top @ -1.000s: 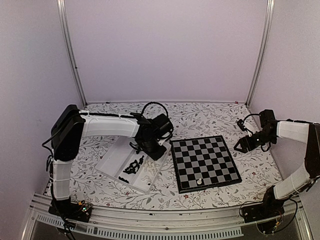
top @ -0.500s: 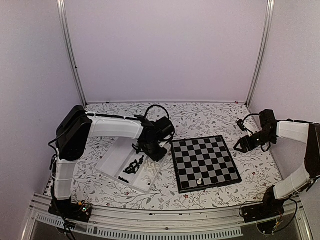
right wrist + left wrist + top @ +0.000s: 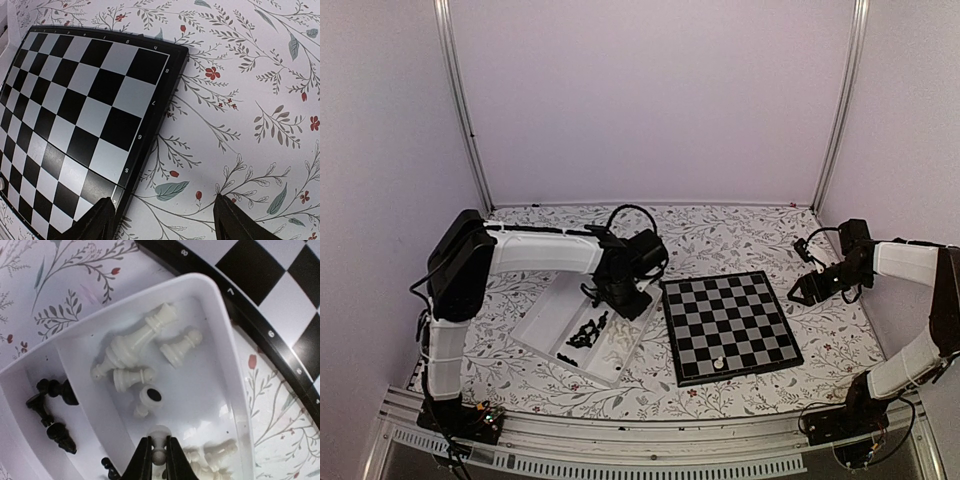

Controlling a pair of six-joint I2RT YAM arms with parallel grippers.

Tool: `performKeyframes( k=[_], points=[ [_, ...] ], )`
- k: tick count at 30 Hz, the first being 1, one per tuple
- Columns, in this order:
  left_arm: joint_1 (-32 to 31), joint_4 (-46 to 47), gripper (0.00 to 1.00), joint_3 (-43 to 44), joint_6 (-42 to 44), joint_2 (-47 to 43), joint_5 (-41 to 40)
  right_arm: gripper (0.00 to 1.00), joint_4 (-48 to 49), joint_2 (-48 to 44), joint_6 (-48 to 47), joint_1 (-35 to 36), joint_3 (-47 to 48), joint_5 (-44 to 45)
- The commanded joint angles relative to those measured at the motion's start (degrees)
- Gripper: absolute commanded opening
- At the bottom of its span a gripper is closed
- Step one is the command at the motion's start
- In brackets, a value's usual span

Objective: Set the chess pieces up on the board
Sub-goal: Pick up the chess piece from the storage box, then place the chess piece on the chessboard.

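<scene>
My left gripper (image 3: pixel 158 456) is shut on a white pawn (image 3: pixel 159 439), held just above the white compartment of the clear tray (image 3: pixel 231 350). Below it lie several white pieces (image 3: pixel 134 343) and, past a divider, several black pieces (image 3: pixel 49 399). In the top view the left gripper (image 3: pixel 626 297) hangs over the tray's far right corner, beside the board's (image 3: pixel 730 325) left edge. One white piece (image 3: pixel 718 364) stands on the board near its front edge. My right gripper (image 3: pixel 162 220) is open and empty above the cloth just right of the board (image 3: pixel 75 110).
The tray (image 3: pixel 552 318) lies left of the board on a floral cloth. Metal frame posts (image 3: pixel 462 110) and pale walls enclose the table. The right arm (image 3: pixel 890 262) reaches in from the right side.
My left gripper shifted slightly over the tray's far right corner and holds a white pawn. The right arm has not moved.
</scene>
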Motion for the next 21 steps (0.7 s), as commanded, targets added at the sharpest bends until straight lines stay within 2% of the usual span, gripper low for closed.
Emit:
performKeyframes(
  k=[1, 7, 13, 21],
  points=[
    [-1.35, -2.45, 0.07, -1.48, -0.06, -8.91, -0.53, 0.71, -0.33, -0.41, -0.65, -0.09, -0.21, -1.44],
    [-7.38, -1.94, 0.07, -2.00, 2.68, -12.59, 6.91, 0.71, -0.38, -0.39, -0.66, -0.09, -0.19, -1.57],
    [-13.53, -0.70, 0.07, 1.33, 2.70, -7.59, 14.95, 0.71, -0.51, -0.41, -0.63, -0.09, -0.19, -1.72],
    [-15.92, 0.11, 0.08, 6.15, 2.35, -1.27, 16.46, 0.71, -0.70, -0.43, -0.75, -0.09, -0.32, -1.83]
  ],
)
